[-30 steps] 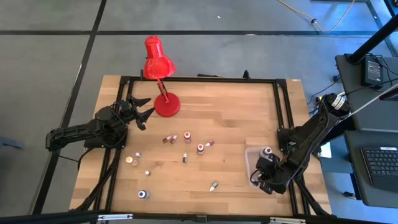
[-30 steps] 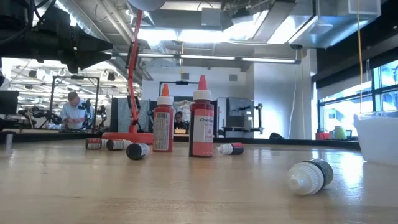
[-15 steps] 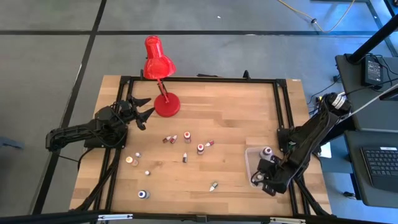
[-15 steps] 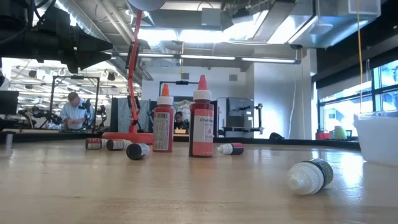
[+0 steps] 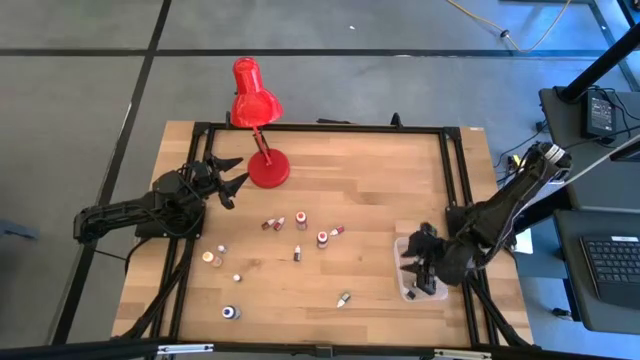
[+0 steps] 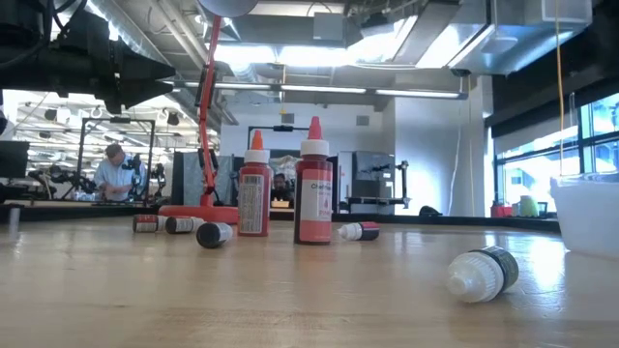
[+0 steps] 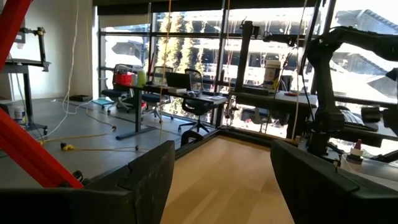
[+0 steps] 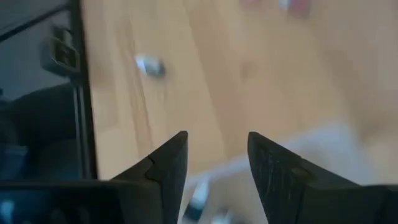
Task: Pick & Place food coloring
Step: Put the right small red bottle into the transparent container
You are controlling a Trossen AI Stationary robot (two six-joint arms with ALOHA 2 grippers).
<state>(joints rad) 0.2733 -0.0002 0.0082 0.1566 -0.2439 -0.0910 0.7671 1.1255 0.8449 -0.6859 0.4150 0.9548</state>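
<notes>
Several small food coloring bottles (image 5: 297, 240) are scattered over the middle of the wooden table; most lie on their sides and two red ones (image 6: 313, 184) stand upright. More bottles lie in the clear tub (image 5: 400, 250) at the table's right. My right gripper (image 5: 418, 262) hovers over that tub, tilted down, open with nothing between its fingers (image 8: 217, 149). My left gripper (image 5: 238, 172) waits at the far left beside the lamp's base, open and holding nothing (image 7: 221, 180).
A red desk lamp (image 5: 255, 110) stands on its round base (image 5: 268, 170) at the far left of the table. A black frame (image 5: 450, 170) runs along the table's edges. One bottle (image 5: 343, 299) lies on its own near the front edge, left of the tub.
My right gripper has risen from low in the tub and swung a little toward the table's far and left side, its wrist rolling as it went. The scattered bottles and my left arm have stayed where they were.
</notes>
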